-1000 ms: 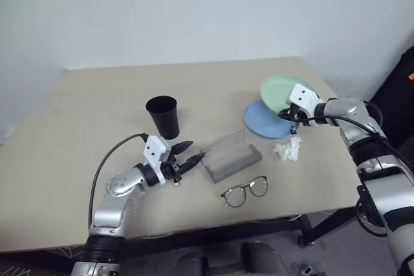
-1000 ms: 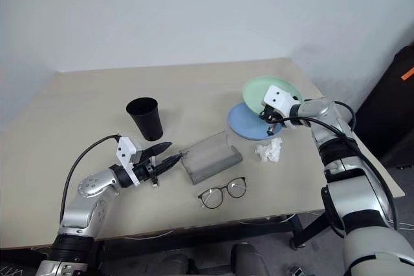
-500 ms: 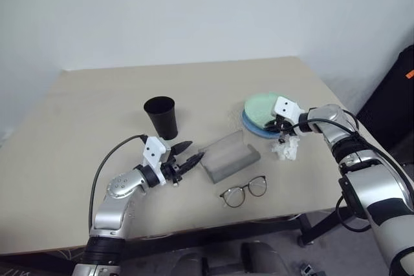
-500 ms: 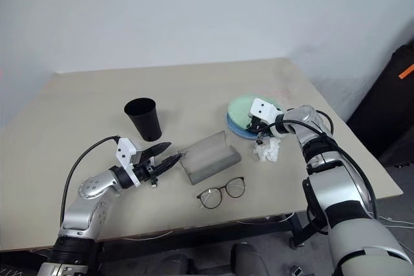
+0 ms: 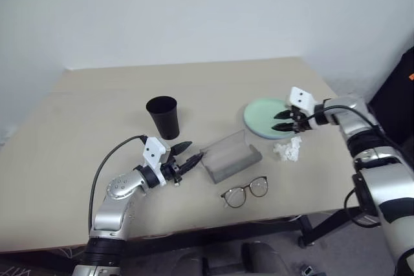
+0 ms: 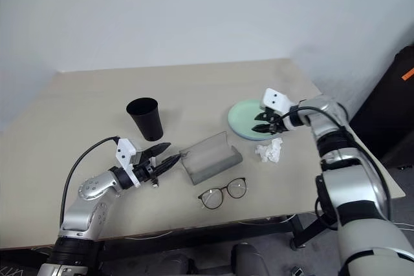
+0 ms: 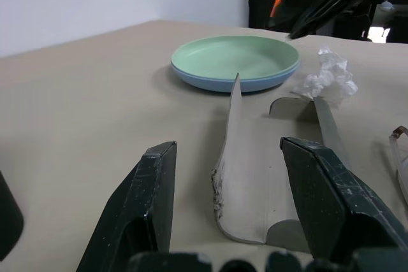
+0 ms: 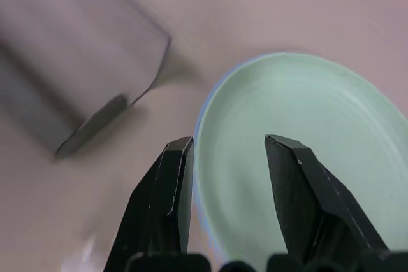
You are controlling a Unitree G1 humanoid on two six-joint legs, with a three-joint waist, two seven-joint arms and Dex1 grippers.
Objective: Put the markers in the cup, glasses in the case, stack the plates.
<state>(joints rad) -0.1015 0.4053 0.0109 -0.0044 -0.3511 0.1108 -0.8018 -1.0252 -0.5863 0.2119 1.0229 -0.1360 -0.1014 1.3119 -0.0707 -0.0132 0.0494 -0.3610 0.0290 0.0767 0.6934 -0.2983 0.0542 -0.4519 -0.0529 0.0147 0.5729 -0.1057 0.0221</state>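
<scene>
Beige tabletop against plain white wall. Black cup upright, mouth up, left of centre. Grey case open near the middle, long axis running diagonally from front-left to back-right, lid raised along its far side. Glasses lying just in front of case, not touching it, lenses side by side along roughly the same diagonal. Mint green plate seated flat on the light blue plate, blue rim showing below the green in left wrist view; stack sits right of case. Crumpled white tissue just in front of the stack.

Left gripper low over table, pointing level at the case's near end, jaws wide apart, nothing between them; case edge sits ahead of the gap in left wrist view. Right gripper angled down over the plates' right edge, jaws parted, holding nothing, green plate's rim below its fingertips in right wrist view. Markers: cannot make one out with certainty.
</scene>
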